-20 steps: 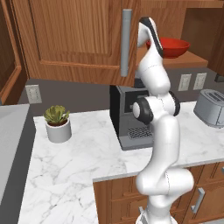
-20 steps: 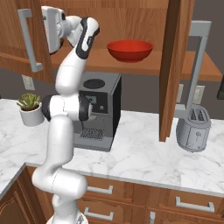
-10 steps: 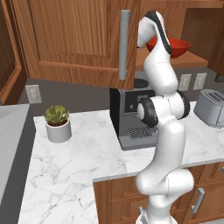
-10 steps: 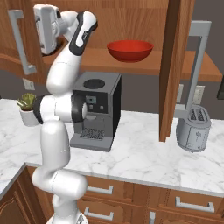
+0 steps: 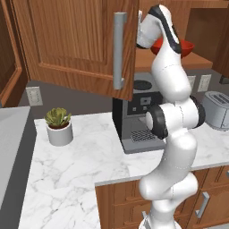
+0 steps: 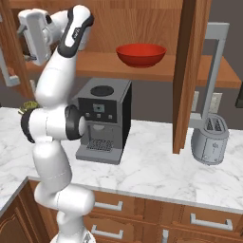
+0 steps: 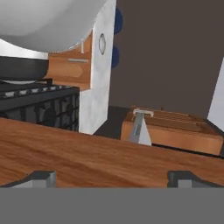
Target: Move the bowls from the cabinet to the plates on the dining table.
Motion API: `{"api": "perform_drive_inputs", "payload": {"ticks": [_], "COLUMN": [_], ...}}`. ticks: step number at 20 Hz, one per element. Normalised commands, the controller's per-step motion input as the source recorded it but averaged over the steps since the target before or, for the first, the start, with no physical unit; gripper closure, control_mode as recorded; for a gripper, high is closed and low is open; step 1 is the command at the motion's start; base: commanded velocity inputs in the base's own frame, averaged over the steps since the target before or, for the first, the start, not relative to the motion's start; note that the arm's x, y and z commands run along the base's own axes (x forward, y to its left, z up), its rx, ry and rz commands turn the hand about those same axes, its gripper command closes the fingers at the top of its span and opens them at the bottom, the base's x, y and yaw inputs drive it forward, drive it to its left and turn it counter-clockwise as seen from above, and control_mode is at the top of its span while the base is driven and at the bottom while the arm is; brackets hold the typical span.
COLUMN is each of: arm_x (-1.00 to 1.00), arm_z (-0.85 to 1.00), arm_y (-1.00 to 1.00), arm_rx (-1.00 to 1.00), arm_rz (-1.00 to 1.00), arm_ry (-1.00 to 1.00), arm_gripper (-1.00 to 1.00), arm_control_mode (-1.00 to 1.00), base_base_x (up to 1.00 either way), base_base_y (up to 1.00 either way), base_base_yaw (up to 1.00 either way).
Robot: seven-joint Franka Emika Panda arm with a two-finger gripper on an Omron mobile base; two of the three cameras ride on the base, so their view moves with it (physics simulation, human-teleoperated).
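Left base view, left to right: small green succulent in a grey round pot sits on the white grey-veined marble counter; above it the brown wooden wall cabinet's open panelled door with its long vertical grey bar handle; black boxy coffee machine stands under the door's edge; white arm rises in front of it, wrist up at the cabinet shelf, hand hidden behind the door edge. Glossy red round bowl sits on the wooden cabinet shelf, partly behind the arm's upper link. Silver toaster far right on the counter. Right base view, left to right: gripper at upper left, held high beside the left cabinet door, well apart from the red bowl, which rests upright on the shelf above the coffee machine; right cabinet door stands open edge-on, toaster beyond it. Hand view: two dark finger tips spread wide at the bottom edge, nothing between them, a brown wood surface just past them. Only one bowl is visible; cannot tell where the wood-grain one is.
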Motion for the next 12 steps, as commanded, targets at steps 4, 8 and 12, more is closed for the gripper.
{"api": "perform_drive_inputs", "payload": {"ticks": [4, 8, 12], "arm_x": [-0.39, -0.34, -0.24], "arm_z": [-0.21, -0.15, 0.0], "arm_y": [0.35, 0.28, 0.34], "arm_rx": [-0.05, -0.02, 0.01], "arm_rz": [-0.06, -0.1, -0.1], "arm_ry": [-0.13, -0.13, -0.17], "arm_gripper": [-1.0, -1.0, -1.0], "arm_control_mode": [-1.0, -1.0, -1.0], "base_base_x": [0.0, 0.0, 0.0], "base_base_y": [0.0, 0.0, 0.0], "base_base_yaw": [0.0, 0.0, 0.0]}}
